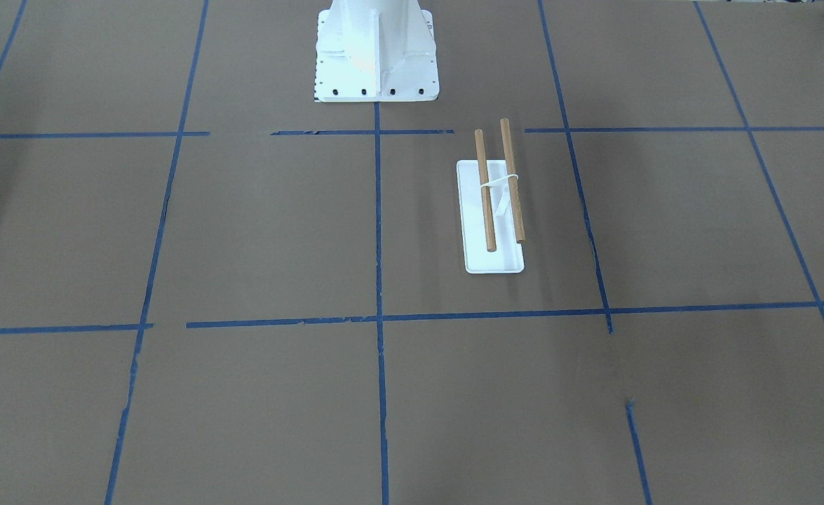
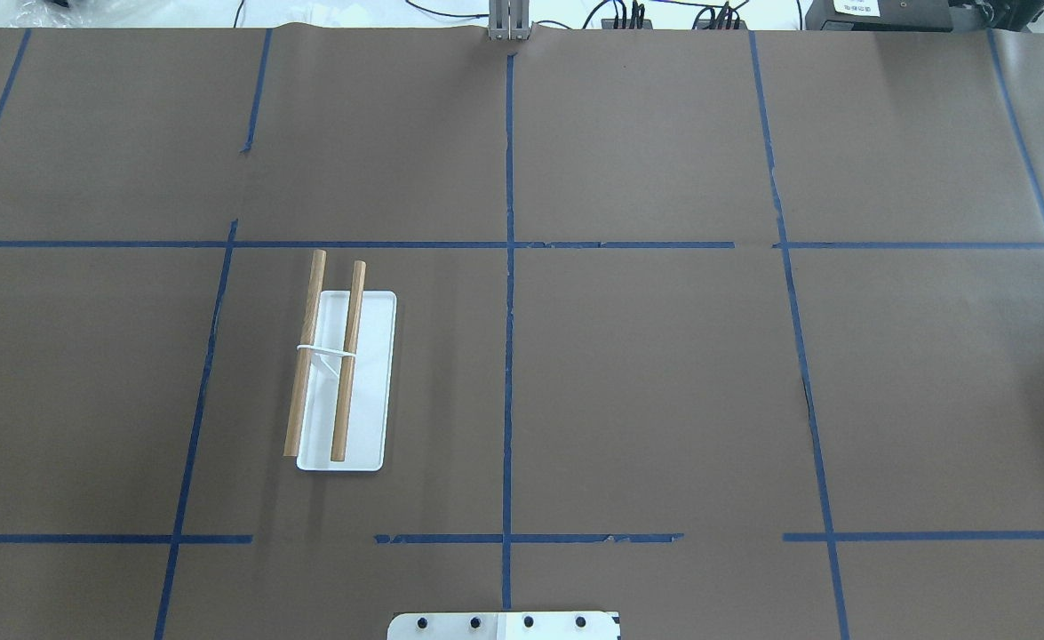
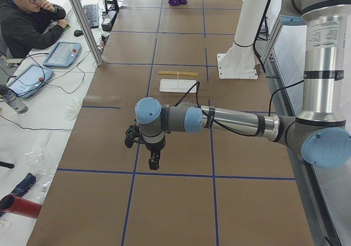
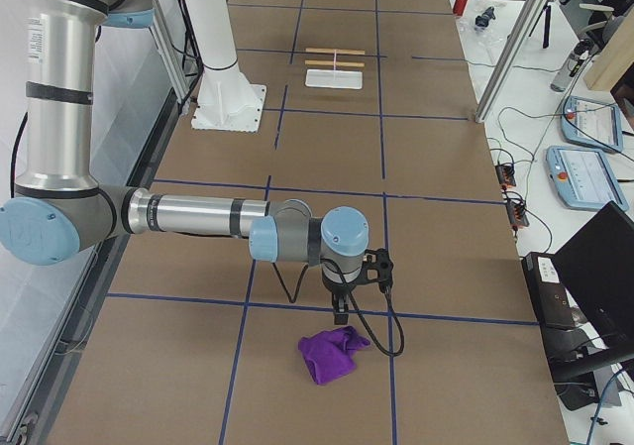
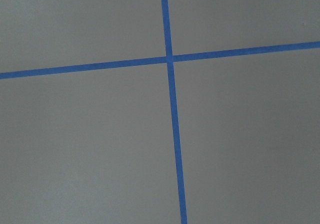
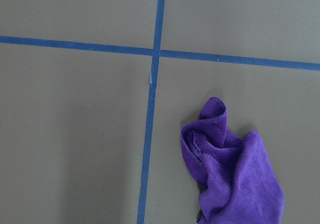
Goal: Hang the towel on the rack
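Observation:
The rack (image 2: 335, 356) has two light-brown dowels on a thin white support over a flat white base; it stands left of the table's centre and also shows in the front-facing view (image 1: 499, 186). The purple towel (image 4: 332, 354) lies crumpled on the brown table at the robot's far right end, also in the right wrist view (image 6: 232, 169). My right gripper (image 4: 340, 313) points down just above and beside the towel, apart from it. My left gripper (image 3: 154, 161) hangs over bare table at the left end. I cannot tell whether either is open or shut.
The large white bolted pedestal (image 1: 376, 52) stands at the robot's edge of the table. Blue tape lines grid the brown surface. An operator (image 3: 27, 21) sits beyond the far side with tablets. Aluminium posts (image 4: 515, 39) rise at the table's edge.

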Controlling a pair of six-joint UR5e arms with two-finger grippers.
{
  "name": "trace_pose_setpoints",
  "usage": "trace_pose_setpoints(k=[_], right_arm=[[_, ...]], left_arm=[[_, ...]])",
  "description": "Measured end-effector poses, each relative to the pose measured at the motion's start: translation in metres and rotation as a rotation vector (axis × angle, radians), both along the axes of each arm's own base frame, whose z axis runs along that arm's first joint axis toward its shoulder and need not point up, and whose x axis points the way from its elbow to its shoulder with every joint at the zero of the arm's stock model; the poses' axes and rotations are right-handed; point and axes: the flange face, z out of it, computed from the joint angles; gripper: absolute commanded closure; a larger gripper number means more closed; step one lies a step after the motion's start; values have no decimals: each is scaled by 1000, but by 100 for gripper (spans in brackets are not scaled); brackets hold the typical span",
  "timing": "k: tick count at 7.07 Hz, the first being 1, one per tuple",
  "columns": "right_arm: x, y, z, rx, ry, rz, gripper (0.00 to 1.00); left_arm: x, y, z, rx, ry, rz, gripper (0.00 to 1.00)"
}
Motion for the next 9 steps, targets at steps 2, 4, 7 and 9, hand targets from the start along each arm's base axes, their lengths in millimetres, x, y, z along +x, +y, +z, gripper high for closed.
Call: trace_pose_setpoints(k=[2,4,7,9], right_arm=[[0,-2,-4,37,-1,-3,0],[-8,-6,-10,122,-3,-18,0],[-28,12,27,212,30,-73,13],[-35,26,75,295,85,-170,23]], left_arm=[[5,-1,-5,10,0,12,0],[24,-3,-20,38,1,50,0],[64,-25,-59,120,13,122,0],[68,-33,-66,131,16,124,0]])
